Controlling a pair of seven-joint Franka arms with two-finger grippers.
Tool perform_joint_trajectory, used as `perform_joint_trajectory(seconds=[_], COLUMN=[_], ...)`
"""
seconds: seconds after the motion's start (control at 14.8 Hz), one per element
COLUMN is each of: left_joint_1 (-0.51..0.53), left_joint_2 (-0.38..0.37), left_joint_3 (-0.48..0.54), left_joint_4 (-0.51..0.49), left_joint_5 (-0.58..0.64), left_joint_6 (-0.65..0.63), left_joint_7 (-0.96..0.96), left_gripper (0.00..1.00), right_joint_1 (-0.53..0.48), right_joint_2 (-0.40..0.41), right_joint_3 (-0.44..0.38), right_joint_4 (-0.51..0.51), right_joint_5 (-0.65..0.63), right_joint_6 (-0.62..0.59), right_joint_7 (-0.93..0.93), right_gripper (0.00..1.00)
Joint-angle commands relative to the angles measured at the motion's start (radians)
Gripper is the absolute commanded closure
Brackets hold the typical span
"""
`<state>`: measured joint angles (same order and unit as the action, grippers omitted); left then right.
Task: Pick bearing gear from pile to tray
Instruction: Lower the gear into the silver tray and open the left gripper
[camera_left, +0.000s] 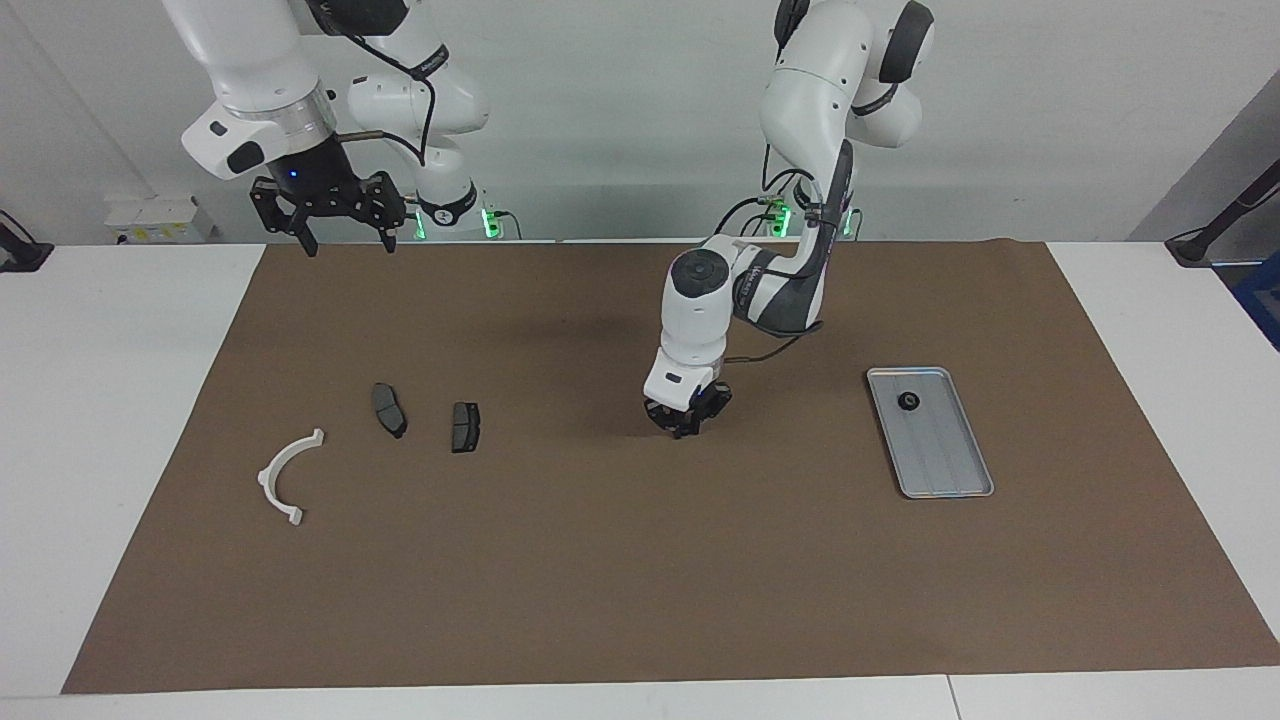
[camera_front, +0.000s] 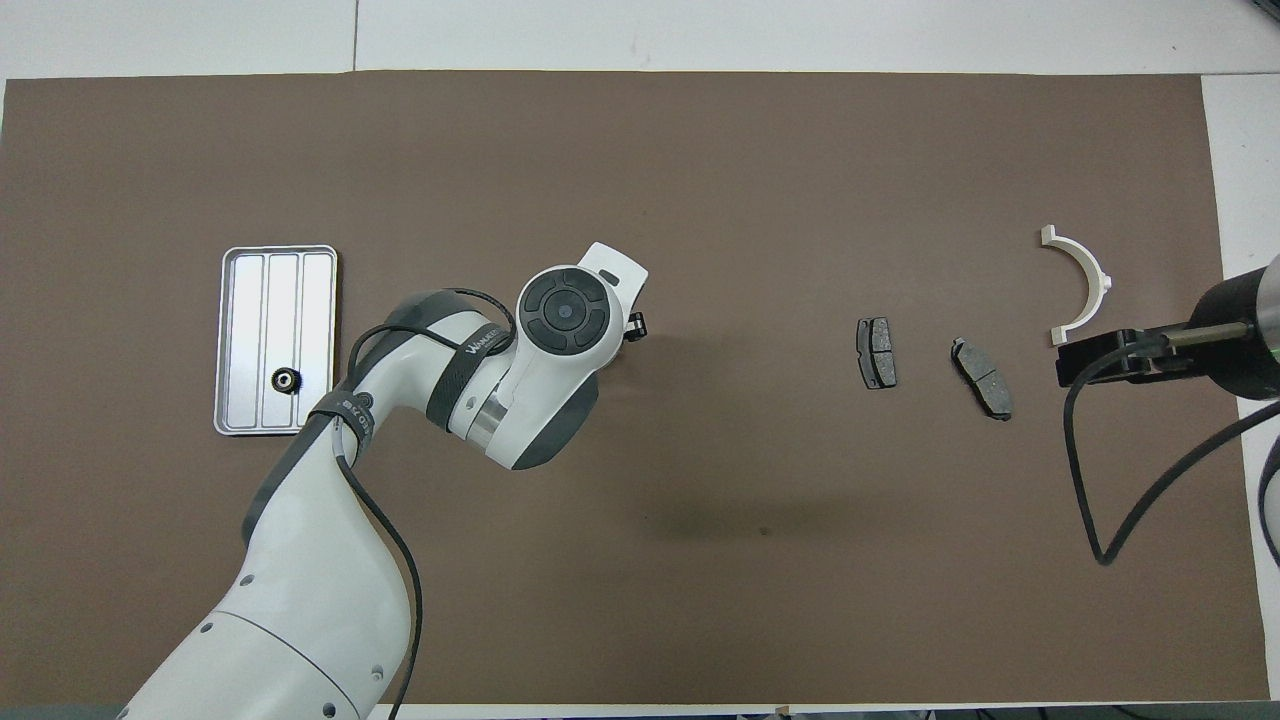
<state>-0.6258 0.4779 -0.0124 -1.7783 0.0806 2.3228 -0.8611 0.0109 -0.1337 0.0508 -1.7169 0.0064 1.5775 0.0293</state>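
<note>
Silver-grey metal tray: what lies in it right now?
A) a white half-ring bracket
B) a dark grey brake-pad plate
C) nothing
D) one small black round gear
D: a single small black round gear sits in the silver-grey metal tray, at its end nearer the robots.

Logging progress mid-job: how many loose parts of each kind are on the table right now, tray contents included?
White half-ring bracket: 1
Dark grey brake-pad plates: 2
Small black round gear, in the tray at: 1
Total: 4 loose parts, plus 1 tray.
The left gripper is down at the mat; whether it holds anything cannot be seen.
</note>
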Motion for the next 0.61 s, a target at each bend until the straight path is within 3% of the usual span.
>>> perform_joint_trajectory(seconds=[0.0, 0.27, 0.54], left_joint_1=[-0.012, 0.087, 0.312], left_joint_2=[0.004, -0.050, -0.188], left_joint_3=[0.019, 0.022, 0.022], left_joint_4=[0.002, 0.065, 0.054], left_joint_5=[0.019, 0.025, 0.024], left_joint_6=[-0.025, -0.178, -0.330], left_joint_7=[-0.024, 0.052, 0.415], left_gripper=[1.00, 1.00, 1.00], right_joint_1=[0.001, -0.006, -0.008], right_joint_2=[-0.020, -0.020, -0.012], right_joint_3=[-0.008, -0.008, -0.006], right_joint_4=[-0.023, -0.023, -0.018], right_joint_5=[0.006, 0.006, 0.009], right_joint_6=[0.019, 0.018, 0.018], right_joint_7=[0.004, 0.006, 0.009], right_gripper=[0.00, 0.00, 0.00])
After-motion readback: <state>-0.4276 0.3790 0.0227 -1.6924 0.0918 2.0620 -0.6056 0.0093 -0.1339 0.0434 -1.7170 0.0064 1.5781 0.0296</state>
